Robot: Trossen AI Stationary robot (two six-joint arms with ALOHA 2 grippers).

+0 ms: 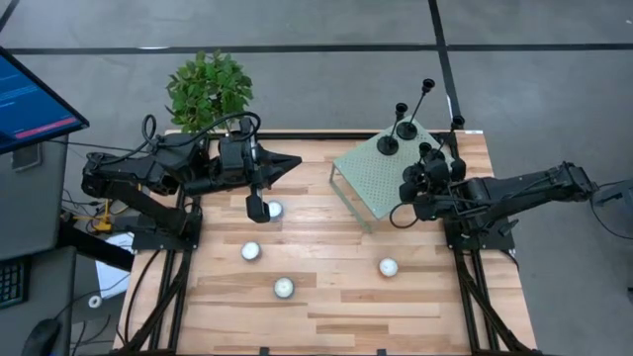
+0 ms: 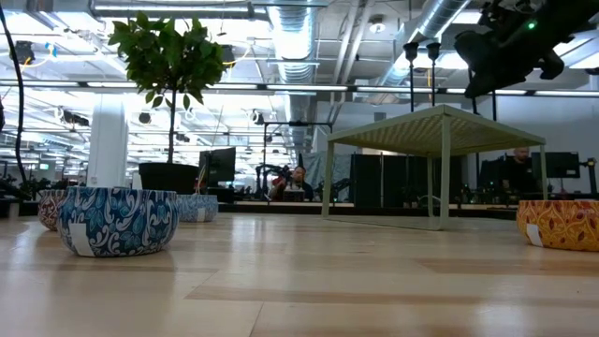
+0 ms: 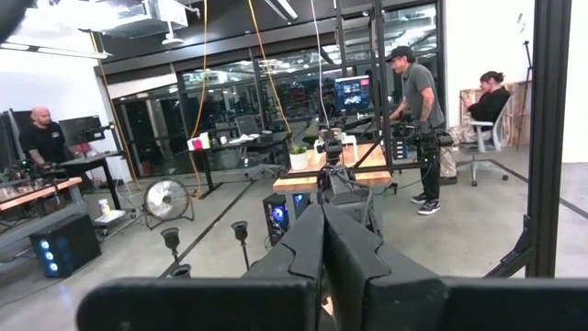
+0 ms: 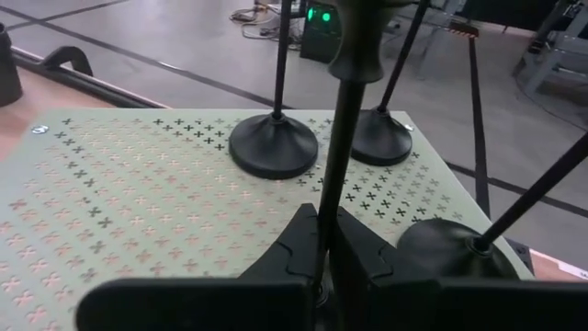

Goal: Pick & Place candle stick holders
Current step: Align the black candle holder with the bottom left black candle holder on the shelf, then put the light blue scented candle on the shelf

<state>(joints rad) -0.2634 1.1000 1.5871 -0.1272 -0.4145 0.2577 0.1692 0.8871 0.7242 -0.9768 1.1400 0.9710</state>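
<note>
Two candle stick holders, one (image 4: 273, 147) and another (image 4: 381, 138), stand on their round bases on a pale green perforated stand (image 4: 138, 202). Near the stand's corner sits a further black base (image 4: 441, 248), its stem leaning away. My right gripper (image 4: 322, 221) is over the stand (image 1: 371, 173) and shut on the thin stem of another holder (image 4: 342, 138); that holder's base is hidden behind the fingers. From above, my right gripper (image 1: 432, 161) is just in front of the standing holders (image 1: 388, 145). My left gripper (image 1: 294, 161) hovers shut and empty over the table's back left.
White tealight candles lie on the wooden table, one (image 1: 274, 210) under the left arm, others at the middle (image 1: 251, 251), front (image 1: 284, 288) and right (image 1: 388, 267). A potted plant (image 1: 208, 89) stands at the back left. People work in the room beyond.
</note>
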